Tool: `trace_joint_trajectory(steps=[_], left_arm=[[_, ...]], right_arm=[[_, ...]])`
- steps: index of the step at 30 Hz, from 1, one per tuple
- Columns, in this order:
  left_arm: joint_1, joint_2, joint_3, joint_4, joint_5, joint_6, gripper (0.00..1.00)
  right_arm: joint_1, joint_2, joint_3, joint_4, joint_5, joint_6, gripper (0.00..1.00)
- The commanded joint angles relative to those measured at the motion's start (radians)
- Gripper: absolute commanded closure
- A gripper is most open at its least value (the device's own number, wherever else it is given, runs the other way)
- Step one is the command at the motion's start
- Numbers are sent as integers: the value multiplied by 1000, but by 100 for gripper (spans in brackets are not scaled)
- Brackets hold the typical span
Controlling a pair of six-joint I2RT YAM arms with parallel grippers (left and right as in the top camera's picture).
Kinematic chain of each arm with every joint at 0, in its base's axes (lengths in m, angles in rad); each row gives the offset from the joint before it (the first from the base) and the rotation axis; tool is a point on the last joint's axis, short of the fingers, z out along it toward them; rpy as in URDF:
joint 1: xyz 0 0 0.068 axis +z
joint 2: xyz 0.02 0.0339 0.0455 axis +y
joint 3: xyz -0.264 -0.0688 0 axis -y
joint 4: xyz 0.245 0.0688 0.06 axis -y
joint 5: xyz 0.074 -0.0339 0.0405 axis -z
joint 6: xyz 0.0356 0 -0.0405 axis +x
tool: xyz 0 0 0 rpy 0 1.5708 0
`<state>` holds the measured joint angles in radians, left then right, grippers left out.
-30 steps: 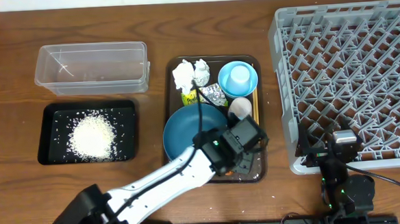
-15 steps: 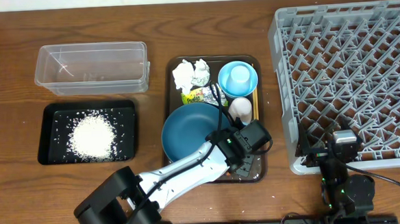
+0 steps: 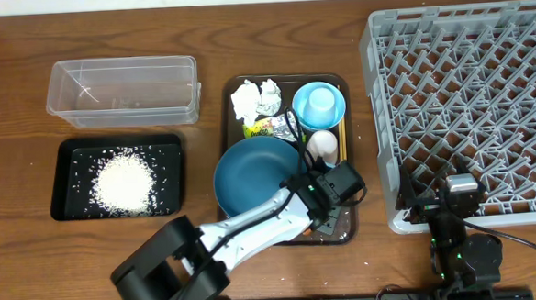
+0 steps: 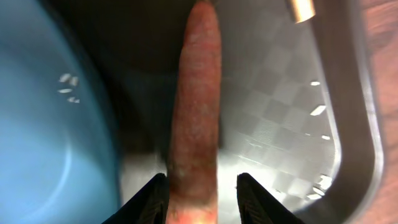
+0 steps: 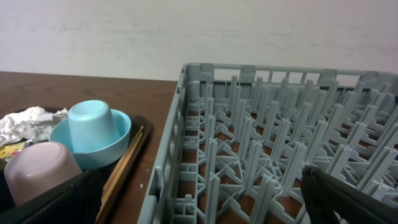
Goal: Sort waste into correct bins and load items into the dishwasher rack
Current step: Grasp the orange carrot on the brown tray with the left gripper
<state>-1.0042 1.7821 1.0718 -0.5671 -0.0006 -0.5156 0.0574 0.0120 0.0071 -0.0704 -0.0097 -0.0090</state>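
Left end effector (image 4: 202, 182) straddles rough, tapered orange carrot (image 4: 196, 93), unclamped; right end effector (image 5: 202, 198) gapes apart.

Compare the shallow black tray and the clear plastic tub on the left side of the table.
The shallow black rectangular tray is opaque; the clear rectangular plastic tub is see-through. The tray holds a pile of loose white rice; the tub looks empty. Both are rectangular and similar in size.

Rough carrot (image 4: 196, 106) among smooth plastics
The carrot is matt and rough-skinned; the blue plate (image 4: 50, 137) glossy, smooth; the serving tray (image 4: 280, 124) shiny with a checkered texture; the rack (image 3: 467, 84) matt grey plastic; the desk (image 3: 8, 108) brown wood grain.
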Motion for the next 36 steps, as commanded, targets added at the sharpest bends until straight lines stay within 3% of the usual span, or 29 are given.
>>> trace_joint_trajectory(steps=[1, 8, 12, 36], left_arm=[[-2, 14, 7, 5, -35, 17, 61], [-2, 15, 7, 5, -29, 14, 51], [-6, 16, 0, 5, 26, 13, 51], [-87, 16, -21, 29, -19, -41, 56]], right_arm=[[-19, -5, -2, -5, 3, -10, 1], [-19, -5, -2, -5, 3, -10, 1], [-19, -5, -2, -5, 3, -10, 1], [-19, -5, -2, -5, 3, -10, 1]])
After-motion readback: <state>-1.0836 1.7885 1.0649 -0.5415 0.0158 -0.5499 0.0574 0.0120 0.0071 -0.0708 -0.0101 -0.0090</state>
